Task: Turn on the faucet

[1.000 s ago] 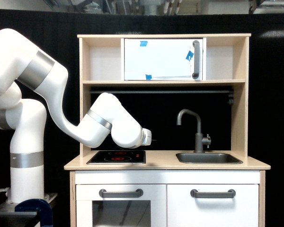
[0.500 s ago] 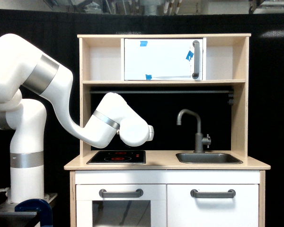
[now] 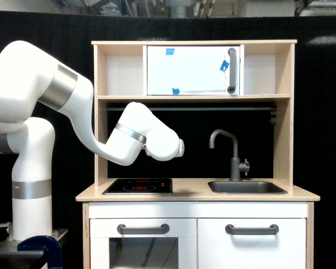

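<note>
Toy kitchen of pale wood (image 3: pixel 291 112) against black backdrop. White upper cabinet door (image 3: pixel 185 70) with grey bar handle (image 3: pixel 232 70), blue tape bits. Black hob (image 3: pixel 138 186), rings seemingly red. Grey sink basin (image 3: pixel 247 187). Two lower handles (image 3: pixel 143 228) (image 3: pixel 252 229).

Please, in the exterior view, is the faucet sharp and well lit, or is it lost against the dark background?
In the exterior view the faucet is sharp, its grey post and spout standing out clearly against the black backdrop; lighting is even, with a soft sheen on the white arm and no strong glare or motion blur.
</note>
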You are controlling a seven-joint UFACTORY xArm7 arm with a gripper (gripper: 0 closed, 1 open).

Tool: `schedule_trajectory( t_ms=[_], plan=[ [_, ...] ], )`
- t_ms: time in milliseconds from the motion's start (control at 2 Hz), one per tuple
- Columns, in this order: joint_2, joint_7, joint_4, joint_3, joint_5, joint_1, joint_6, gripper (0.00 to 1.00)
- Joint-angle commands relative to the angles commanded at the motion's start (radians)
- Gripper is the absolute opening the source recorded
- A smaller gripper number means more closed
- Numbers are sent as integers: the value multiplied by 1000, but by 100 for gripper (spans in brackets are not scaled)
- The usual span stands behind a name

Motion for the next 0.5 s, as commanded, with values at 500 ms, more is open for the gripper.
schedule_trajectory(
  t_ms=[500],
  plan=[
    [-27, 146, 60, 196, 114, 201, -206, 100]
  ],
)
